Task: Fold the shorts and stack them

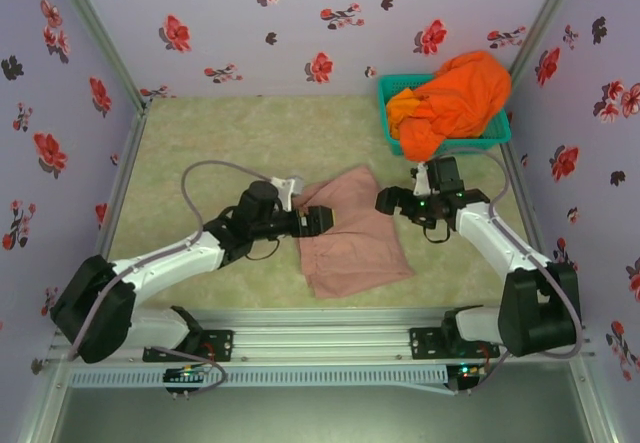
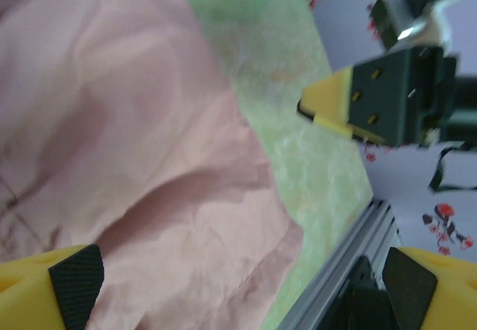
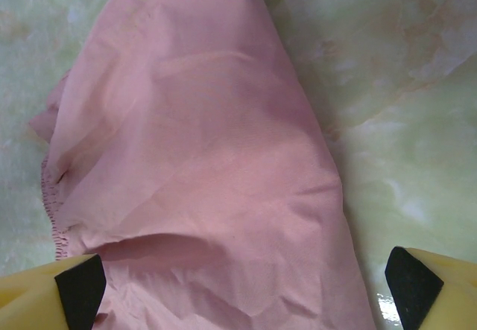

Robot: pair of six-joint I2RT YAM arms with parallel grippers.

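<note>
The dusty pink shorts (image 1: 352, 231) are lying flat on the green table (image 1: 220, 133) between the two arms, while the orange shorts (image 1: 455, 103) are being carried in a heap by the teal basket (image 1: 388, 88) at the far right corner. The left gripper (image 1: 322, 220) is being held wide open over the pink cloth's left edge with nothing gripped. The right gripper (image 1: 386, 201) is likewise being held fully open and empty over its far right edge.

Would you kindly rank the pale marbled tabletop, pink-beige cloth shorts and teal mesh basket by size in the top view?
1. Pale marbled tabletop
2. Pink-beige cloth shorts and teal mesh basket: alike, basket part-hidden.
</note>
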